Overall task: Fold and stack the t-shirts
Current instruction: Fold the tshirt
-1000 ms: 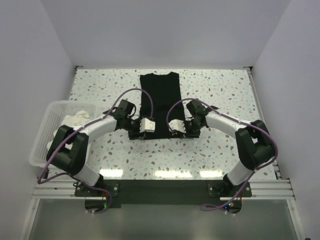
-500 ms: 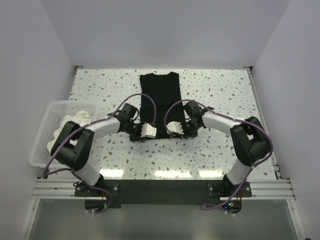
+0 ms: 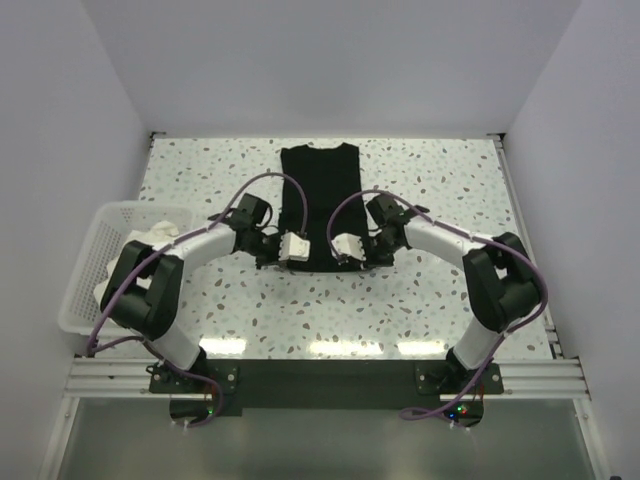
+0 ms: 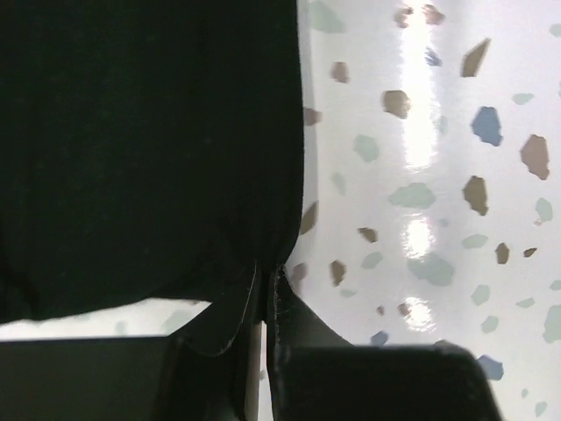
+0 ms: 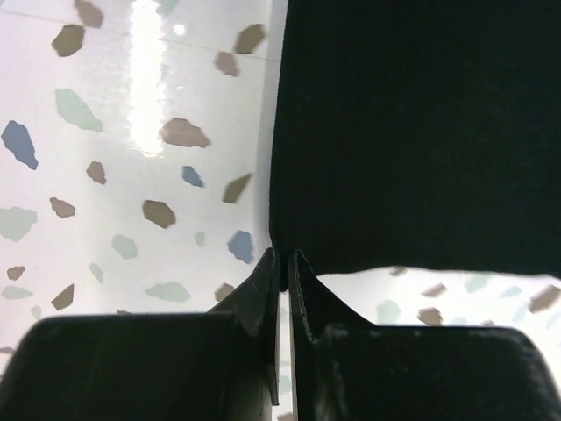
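Observation:
The black t-shirt (image 3: 320,190) lies flat as a narrow strip in the middle of the speckled table, collar at the far end. My left gripper (image 3: 282,258) is shut on its near left corner, and the left wrist view shows the hem (image 4: 149,149) pinched between the closed fingertips of that gripper (image 4: 266,267). My right gripper (image 3: 358,258) is shut on the near right corner. In the right wrist view the cloth (image 5: 421,132) is clamped at that gripper (image 5: 284,256). A white t-shirt (image 3: 160,235) lies crumpled in the basket.
A white lattice basket (image 3: 85,270) stands at the table's left edge beside my left arm. White walls close the table in on the left, right and far sides. A raised rail (image 3: 520,200) runs along the right edge.
Both grippers have gone from open to shut on the black shirt's near corners. They have shifted slightly towards the far side.

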{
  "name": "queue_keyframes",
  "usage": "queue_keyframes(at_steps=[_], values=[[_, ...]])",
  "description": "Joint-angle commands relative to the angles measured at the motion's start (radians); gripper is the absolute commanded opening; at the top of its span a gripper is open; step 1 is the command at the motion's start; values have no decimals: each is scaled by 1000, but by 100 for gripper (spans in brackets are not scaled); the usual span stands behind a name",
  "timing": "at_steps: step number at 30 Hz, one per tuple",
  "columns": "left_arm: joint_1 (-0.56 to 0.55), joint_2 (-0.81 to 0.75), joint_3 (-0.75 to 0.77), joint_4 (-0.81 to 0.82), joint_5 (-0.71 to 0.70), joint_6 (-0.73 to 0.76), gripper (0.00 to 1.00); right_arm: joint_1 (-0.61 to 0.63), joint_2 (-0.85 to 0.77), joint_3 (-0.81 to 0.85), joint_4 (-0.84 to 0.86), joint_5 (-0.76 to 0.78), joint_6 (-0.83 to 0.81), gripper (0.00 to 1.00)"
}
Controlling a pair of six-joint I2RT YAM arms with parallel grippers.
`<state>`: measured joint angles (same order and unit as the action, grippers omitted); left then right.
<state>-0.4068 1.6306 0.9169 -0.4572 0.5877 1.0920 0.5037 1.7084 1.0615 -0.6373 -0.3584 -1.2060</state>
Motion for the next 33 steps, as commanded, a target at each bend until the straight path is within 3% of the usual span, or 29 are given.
queue_keyframes(at_steps=[1,11,21,25,28,33], values=[[55,-9,147,-63,44,-53,0,-45,-30,127,-97,-40,55,0],[89,-20,286,-70,27,-115,0,-80,-26,324,-199,-71,97,0],[23,-264,55,-179,64,-89,0,-33,-249,120,-301,-108,114,0],[-10,-417,13,-335,121,-101,0,2,-410,68,-413,-146,169,0],[-12,-466,48,-460,167,-110,0,16,-467,80,-482,-172,212,0],[-10,-467,202,-482,169,-152,0,13,-438,179,-544,-168,211,0]])
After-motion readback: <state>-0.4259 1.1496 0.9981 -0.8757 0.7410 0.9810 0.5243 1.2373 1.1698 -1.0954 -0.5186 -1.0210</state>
